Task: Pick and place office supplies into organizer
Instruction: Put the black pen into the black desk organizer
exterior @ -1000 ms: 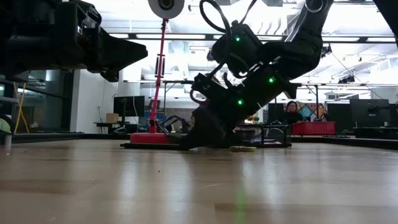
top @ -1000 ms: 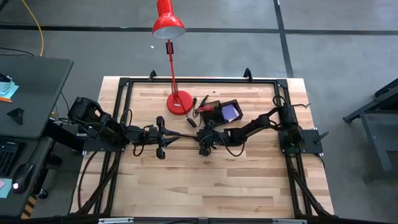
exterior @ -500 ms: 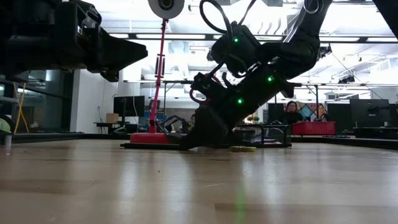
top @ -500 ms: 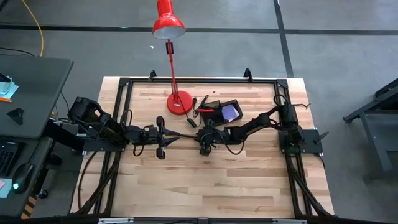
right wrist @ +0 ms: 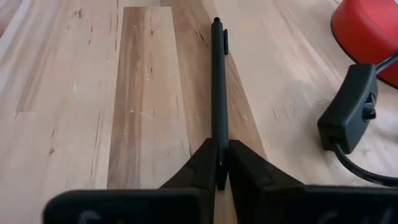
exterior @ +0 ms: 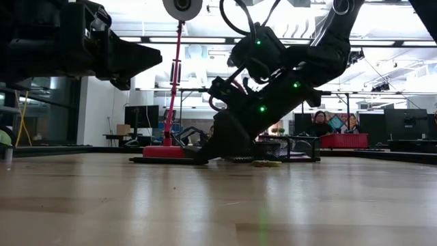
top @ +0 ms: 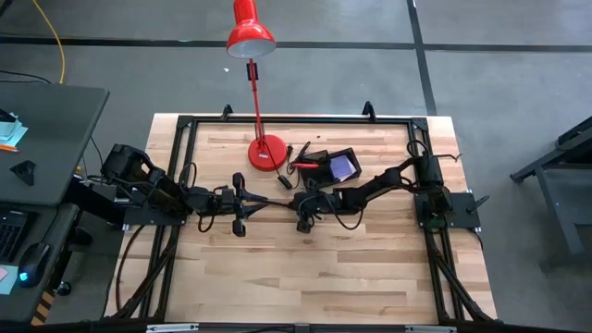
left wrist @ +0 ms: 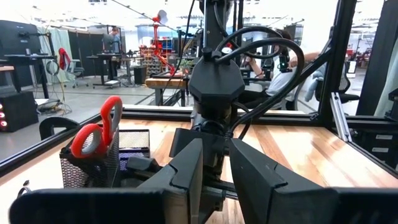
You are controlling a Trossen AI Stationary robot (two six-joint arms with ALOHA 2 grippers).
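Right gripper (right wrist: 217, 163): jaws now shut on thin black pen (right wrist: 217, 93), previously apart; pen lies flat on wooden table (right wrist: 74, 93), near black mesh organizer (top: 330, 166). Grasp judged made; lift pending. Left gripper (top: 239, 205) parked mid-table, nearly closed, nothing held.

Both arms are wearing matte black shells with looping black cables; green lights are glowing on the right arm (exterior: 273, 82), and the right hand (right wrist: 222, 163) is showing wedge-shaped black fingers.

Red desk lamp (top: 255, 83), wooden table (top: 305, 268)
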